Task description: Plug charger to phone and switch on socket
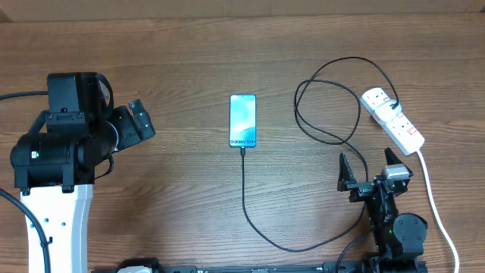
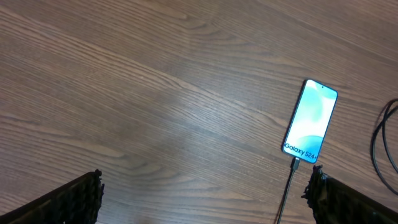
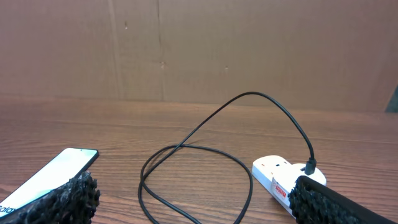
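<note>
The phone lies flat at the table's middle, its blue-teal screen lit; it also shows in the left wrist view and the right wrist view. The charger cable has its tip in the phone's near end, loops right and its plug sits in the socket, a white strip at the right. My left gripper is open and empty, well left of the phone. My right gripper is open and empty, just near of the socket.
The socket's thick white cord runs along the right side toward the front edge. A brown cardboard wall stands behind the table. The left arm's white forearm reaches over the front left corner.
</note>
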Robot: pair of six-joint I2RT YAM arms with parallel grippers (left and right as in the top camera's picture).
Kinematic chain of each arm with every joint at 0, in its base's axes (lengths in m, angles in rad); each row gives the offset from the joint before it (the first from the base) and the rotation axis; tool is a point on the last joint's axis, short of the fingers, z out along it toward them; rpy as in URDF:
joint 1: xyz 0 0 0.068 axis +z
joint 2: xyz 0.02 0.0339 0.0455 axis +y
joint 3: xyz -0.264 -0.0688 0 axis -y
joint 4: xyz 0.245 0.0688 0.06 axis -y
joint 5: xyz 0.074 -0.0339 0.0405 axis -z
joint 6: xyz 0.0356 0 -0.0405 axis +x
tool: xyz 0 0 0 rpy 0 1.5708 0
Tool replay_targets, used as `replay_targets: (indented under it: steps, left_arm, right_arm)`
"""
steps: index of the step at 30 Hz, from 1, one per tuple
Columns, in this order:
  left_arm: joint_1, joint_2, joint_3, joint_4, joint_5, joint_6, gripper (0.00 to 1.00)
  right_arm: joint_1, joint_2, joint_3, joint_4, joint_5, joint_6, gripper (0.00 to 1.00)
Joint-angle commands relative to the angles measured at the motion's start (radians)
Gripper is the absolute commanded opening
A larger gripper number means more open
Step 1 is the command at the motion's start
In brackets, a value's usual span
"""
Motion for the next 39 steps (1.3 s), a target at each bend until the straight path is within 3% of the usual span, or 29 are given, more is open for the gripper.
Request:
replay_targets:
  steps: [1, 8, 12, 20, 39]
  left_arm:
    - [0.005, 0.003, 0.004, 0.0, 0.004, 0.018, 0.99]
    - [0.005, -0.003, 0.0, 0.001, 0.08, 0.019, 1.0]
    - [0.005, -0.031, -0.038, 0.024, 0.12, 0.086, 1.0]
    - [0.005, -0.164, -0.293, 0.302, 0.246, 0.301, 1.0]
    - [0.005, -0.548, -0.807, 0.739, 0.298, 0.362, 1.0]
  right_arm:
    - [0.006, -0.009, -0.01, 0.007, 0.0, 0.006, 1.0]
    - [0.006, -0.009, -0.01, 0.007, 0.0, 0.006, 1.0]
    - [0.006, -0.009, -0.01, 0.007, 0.0, 0.006, 1.0]
    - [0.006, -0.009, -0.01, 0.007, 0.0, 0.006, 1.0]
    - [0.006, -0.009, -0.01, 0.007, 0.0, 0.006, 1.0]
